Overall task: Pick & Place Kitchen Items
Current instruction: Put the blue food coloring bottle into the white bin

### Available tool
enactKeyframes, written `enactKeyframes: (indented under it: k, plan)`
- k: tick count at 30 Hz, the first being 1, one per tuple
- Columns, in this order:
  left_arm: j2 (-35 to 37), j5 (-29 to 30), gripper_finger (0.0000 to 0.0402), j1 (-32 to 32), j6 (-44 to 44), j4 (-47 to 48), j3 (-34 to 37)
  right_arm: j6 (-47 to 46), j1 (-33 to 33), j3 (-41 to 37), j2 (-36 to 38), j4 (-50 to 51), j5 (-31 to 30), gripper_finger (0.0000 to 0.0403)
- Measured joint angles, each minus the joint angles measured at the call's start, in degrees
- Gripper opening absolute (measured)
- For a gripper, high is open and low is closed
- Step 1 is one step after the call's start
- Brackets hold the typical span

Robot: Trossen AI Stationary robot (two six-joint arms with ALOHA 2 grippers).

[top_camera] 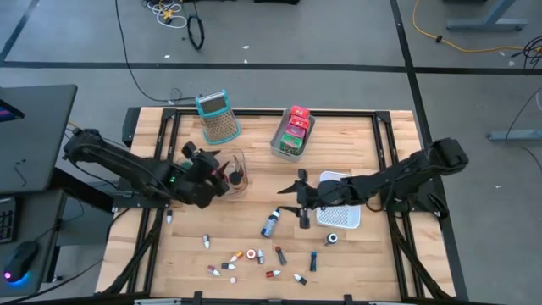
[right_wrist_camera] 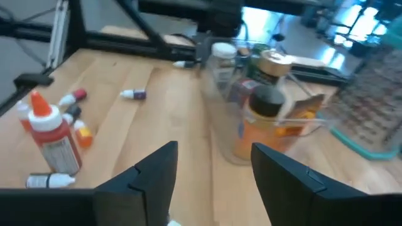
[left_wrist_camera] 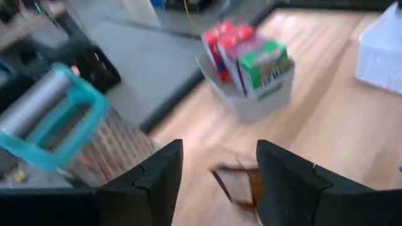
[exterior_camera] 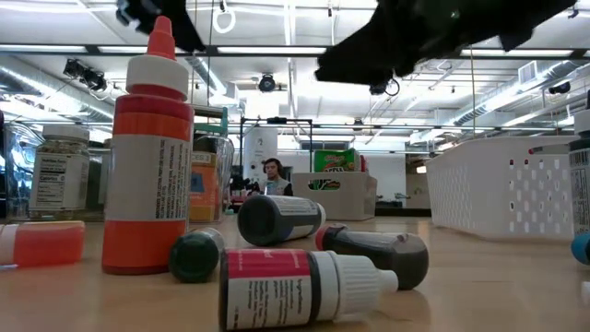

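Small bottles and tubes with coloured caps (top_camera: pixel 254 258) lie scattered near the table's near edge; a red squeeze bottle (exterior_camera: pixel 147 157) stands among them. Red, green and pink packets (top_camera: pixel 295 127) stand in a grey-white bin. Jars (right_wrist_camera: pixel 267 119) sit in a clear container (top_camera: pixel 232 172). My left gripper (top_camera: pixel 218 169) is open at that container's left side; a blurred brown thing (left_wrist_camera: pixel 237 183) shows between its fingers, apart from them. My right gripper (top_camera: pixel 290 199) hangs open mid-table, pointing left at the container (right_wrist_camera: pixel 251 107).
A teal-handled grater (top_camera: pixel 218 115) stands at the far left. A white basket (top_camera: pixel 340 207) sits under my right arm. A blue-capped bottle (top_camera: pixel 271 223) and a small upright bottle are nearby. Bare wood stretches along the right side.
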State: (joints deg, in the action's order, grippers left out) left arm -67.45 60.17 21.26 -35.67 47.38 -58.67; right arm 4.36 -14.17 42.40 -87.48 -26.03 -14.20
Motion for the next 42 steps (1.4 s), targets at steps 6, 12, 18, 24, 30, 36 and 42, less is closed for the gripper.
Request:
enactKeyframes:
  k: [6, 12, 18, 24, 30, 36, 42]
  plan:
    - [1.1, 8.9, 0.0213, 0.0, 8.3, -6.5, -0.6, 0.4, 3.3, 3.9, -6.2, 2.7, 13.6, 0.0244]
    - [1.1, 11.3, 0.0211, -1.0, 12.1, -8.1, -0.6, 2.1, 5.0, 9.1, -14.0, 9.4, 23.2, 0.0251]
    - [1.0, 11.2, 0.0211, -2.2, 12.8, -8.3, -0.6, 6.0, 6.4, 11.0, -19.3, 13.9, 25.9, 0.0251]
    - [1.0, 11.2, 0.0211, -3.5, 13.8, -8.1, -0.5, 9.1, 7.8, 11.0, -21.3, 14.8, 26.7, 0.0244]
    - [1.0, 10.9, 0.0211, -4.4, 13.8, -8.1, -0.5, 15.3, 8.0, 11.0, -23.9, 13.8, 28.7, 0.0229]
    - [1.0, 10.9, 0.0211, -4.6, 13.6, -8.1, -0.5, 17.5, 8.0, 11.0, -25.1, 12.5, 30.9, 0.0205]
    - [1.0, 10.5, 0.0211, -4.6, 13.5, -8.0, -0.5, 15.2, 7.9, 11.0, -25.3, 11.1, 34.7, 0.0172]
